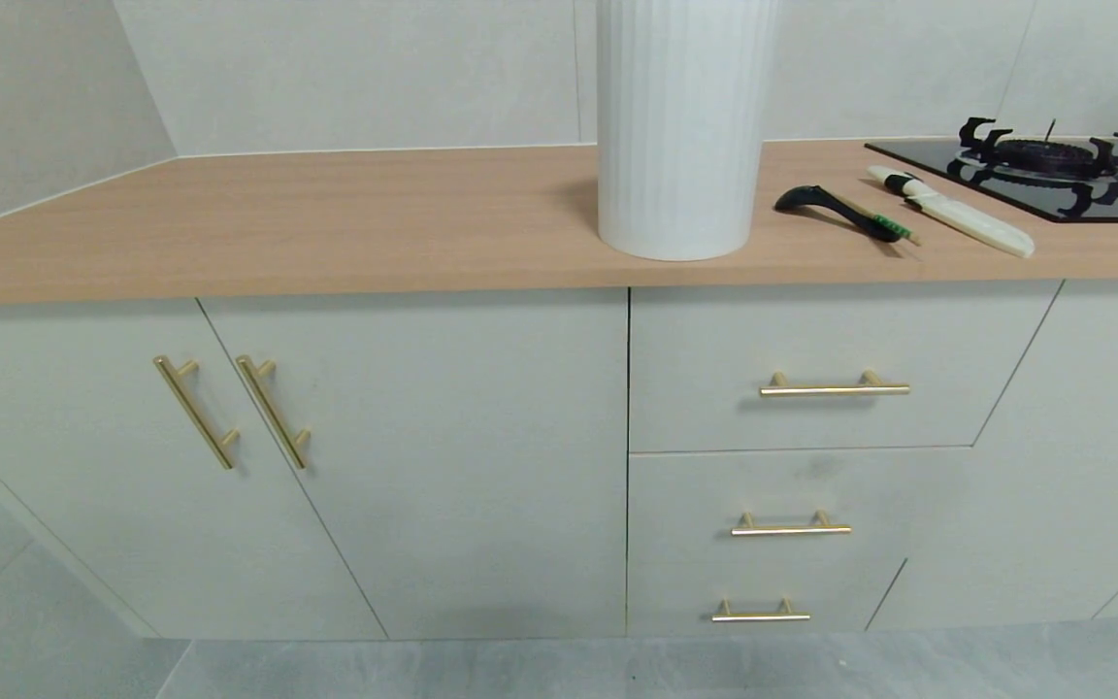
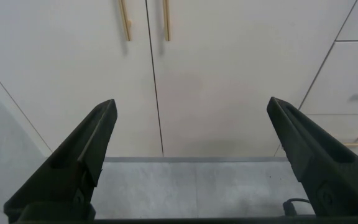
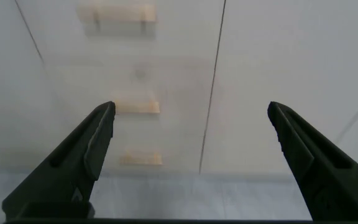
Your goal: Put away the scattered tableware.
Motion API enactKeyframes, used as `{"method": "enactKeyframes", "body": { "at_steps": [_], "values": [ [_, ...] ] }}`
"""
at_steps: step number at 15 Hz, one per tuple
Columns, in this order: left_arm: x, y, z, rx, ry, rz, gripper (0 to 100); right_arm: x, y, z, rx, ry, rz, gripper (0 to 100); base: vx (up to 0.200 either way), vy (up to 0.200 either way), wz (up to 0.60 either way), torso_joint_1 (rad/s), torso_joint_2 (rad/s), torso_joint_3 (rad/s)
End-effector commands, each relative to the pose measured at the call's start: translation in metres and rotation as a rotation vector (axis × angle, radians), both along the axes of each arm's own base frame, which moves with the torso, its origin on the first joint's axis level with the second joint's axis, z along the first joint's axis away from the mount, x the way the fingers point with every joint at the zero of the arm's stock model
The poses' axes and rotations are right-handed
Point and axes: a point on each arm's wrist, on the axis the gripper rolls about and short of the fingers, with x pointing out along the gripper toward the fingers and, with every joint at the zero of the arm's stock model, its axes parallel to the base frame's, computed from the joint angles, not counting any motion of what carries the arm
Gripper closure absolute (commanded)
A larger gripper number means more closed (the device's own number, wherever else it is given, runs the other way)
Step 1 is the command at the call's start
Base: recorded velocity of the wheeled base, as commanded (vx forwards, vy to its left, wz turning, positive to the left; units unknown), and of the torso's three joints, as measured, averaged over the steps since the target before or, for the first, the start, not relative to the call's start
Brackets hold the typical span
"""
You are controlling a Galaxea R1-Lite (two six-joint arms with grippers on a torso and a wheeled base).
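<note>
Currently left gripper and right gripper spread wide, empty, before cabinet fronts. Black peeler and white knife lie on countertop beside ribbed container; probably light, stiff, slick: grip handles.

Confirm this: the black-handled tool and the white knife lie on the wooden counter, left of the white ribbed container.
Wrong on the side. The black-handled tool and the white knife lie on the wooden counter, right of the white ribbed container, between it and the stove; the head view shows it.
</note>
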Motion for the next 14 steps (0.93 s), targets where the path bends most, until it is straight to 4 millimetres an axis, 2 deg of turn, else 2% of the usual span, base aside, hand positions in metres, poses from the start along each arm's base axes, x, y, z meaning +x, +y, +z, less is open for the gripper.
{"method": "enactKeyframes", "body": {
  "at_steps": [1,5,8,11,14],
  "values": [
    [0.000,0.000,0.000,0.000,0.000,0.001,0,0.005,-0.001,0.026,0.000,0.038,0.044,0,0.000,0.000,0.00,0.000,0.00,0.000],
    [0.000,0.000,0.000,0.000,0.001,0.001,0,0.042,0.003,0.028,-0.023,0.338,0.191,0,0.000,0.000,0.00,0.000,0.00,0.000],
    [0.000,0.000,0.000,0.000,0.001,0.001,0,0.096,0.016,0.047,-0.054,0.567,0.242,0,0.000,0.000,0.00,0.000,0.00,0.000],
    [0.000,0.000,0.000,0.000,0.000,0.001,0,0.144,0.026,0.047,-0.068,0.658,0.243,0,0.000,0.000,0.00,0.000,0.00,0.000],
    [0.000,0.000,0.000,0.000,0.001,0.001,0,0.187,0.036,0.039,-0.075,0.695,0.238,0,0.000,0.000,0.00,0.000,0.00,0.000]
  ]
}}
